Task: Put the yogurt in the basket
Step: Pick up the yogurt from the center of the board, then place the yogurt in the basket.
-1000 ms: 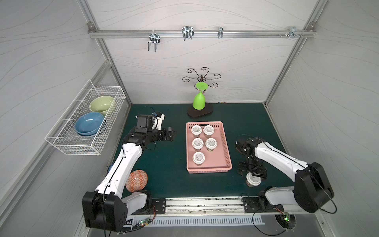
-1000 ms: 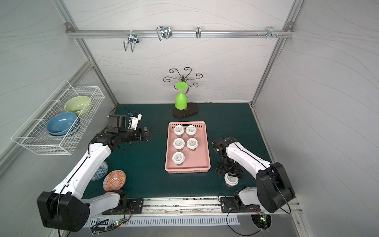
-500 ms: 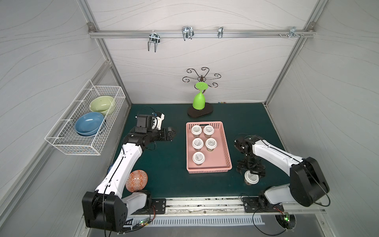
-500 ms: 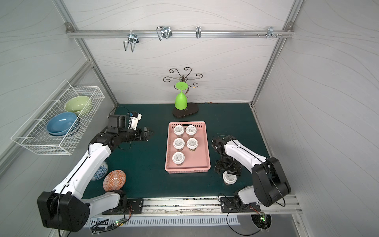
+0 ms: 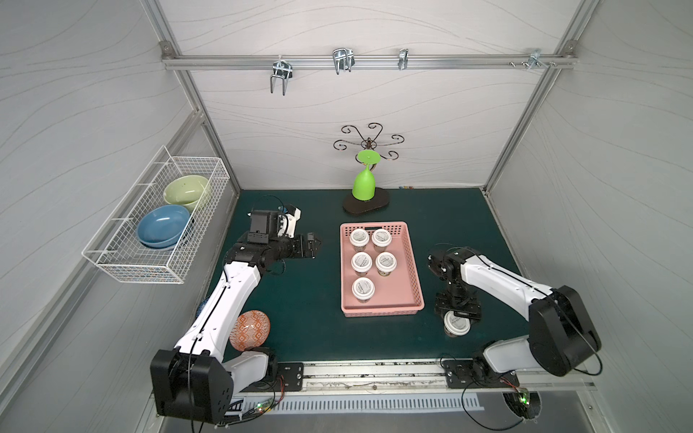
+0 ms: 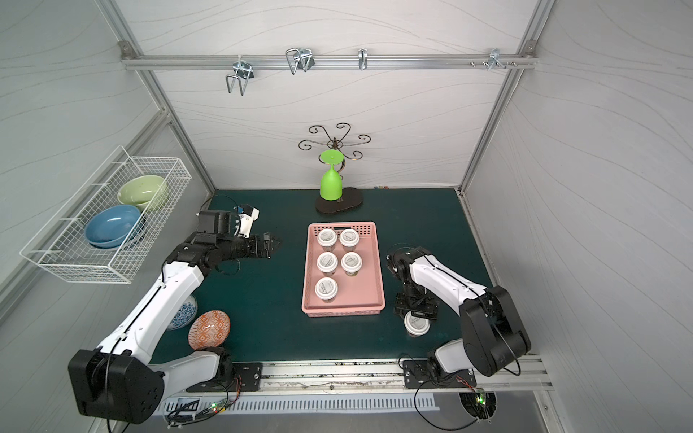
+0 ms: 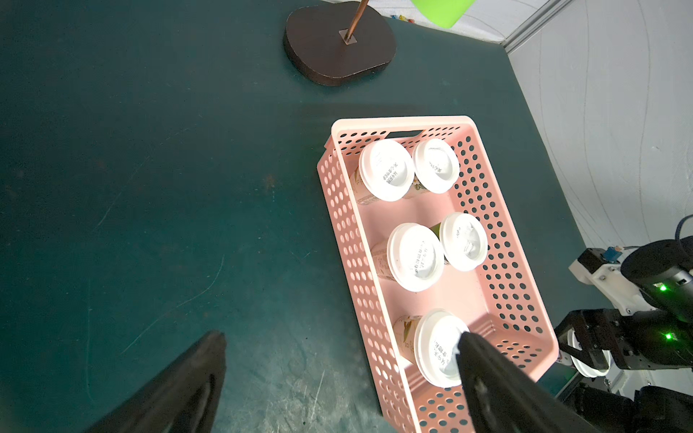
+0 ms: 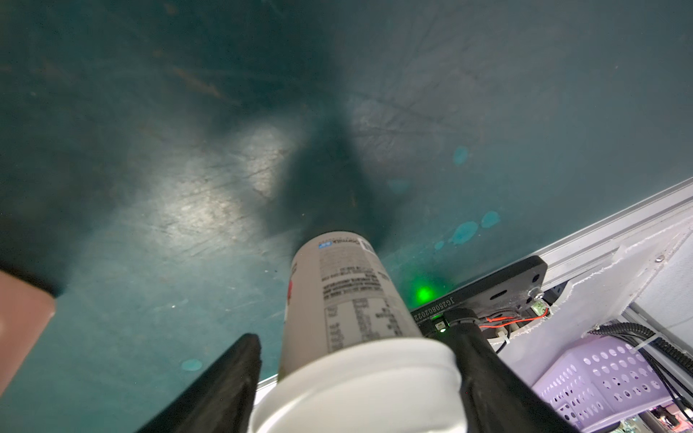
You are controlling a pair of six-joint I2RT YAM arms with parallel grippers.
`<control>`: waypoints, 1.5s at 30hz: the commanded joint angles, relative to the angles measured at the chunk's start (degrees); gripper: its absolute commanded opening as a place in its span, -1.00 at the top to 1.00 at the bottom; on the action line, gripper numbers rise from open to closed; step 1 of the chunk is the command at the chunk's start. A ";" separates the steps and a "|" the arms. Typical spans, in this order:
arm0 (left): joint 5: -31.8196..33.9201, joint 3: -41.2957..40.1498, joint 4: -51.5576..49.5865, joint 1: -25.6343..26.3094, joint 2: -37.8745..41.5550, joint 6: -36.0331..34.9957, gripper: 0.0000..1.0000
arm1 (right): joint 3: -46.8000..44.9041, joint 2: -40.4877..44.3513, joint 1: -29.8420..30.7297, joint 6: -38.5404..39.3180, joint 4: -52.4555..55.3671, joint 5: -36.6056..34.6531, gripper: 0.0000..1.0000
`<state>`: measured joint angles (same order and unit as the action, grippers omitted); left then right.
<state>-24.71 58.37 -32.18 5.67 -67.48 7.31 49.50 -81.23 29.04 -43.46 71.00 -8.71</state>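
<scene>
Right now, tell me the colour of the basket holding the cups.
Pink: the basket with perforated sides shows clearest in the left wrist view.

Pink perforated basket [image 5: 382, 310] holds five upright white-lidded yogurts [image 5: 362, 261]; a sixth yogurt [image 5: 456, 324] stands upright outside, at its 4 o'clock.

A white wire basket [image 5: 131, 268] on the side wall holds a pale green bowl [image 5: 185, 191] and a blue bowl [image 5: 163, 226]. At the table's [image 5: 307, 330] far edge, a green goblet [image 5: 363, 185] hangs upside down from a scrolled metal rack [image 5: 369, 140] on a dark base. Near the front sits an orange patterned bowl [image 5: 249, 330], with a blue-and-white bowl [image 6: 183, 313] just beside it.
</scene>
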 commanded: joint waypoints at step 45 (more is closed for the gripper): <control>5.37 -3.70 5.24 -2.14 2.54 -2.40 -0.99 | 42.94 -11.42 19.42 3.08 14.25 1.15 -0.50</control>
<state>-19.99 55.05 -29.85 4.25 -65.98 5.78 89.91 -90.63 47.37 -42.02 85.89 -8.03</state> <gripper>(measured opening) 0.994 0.753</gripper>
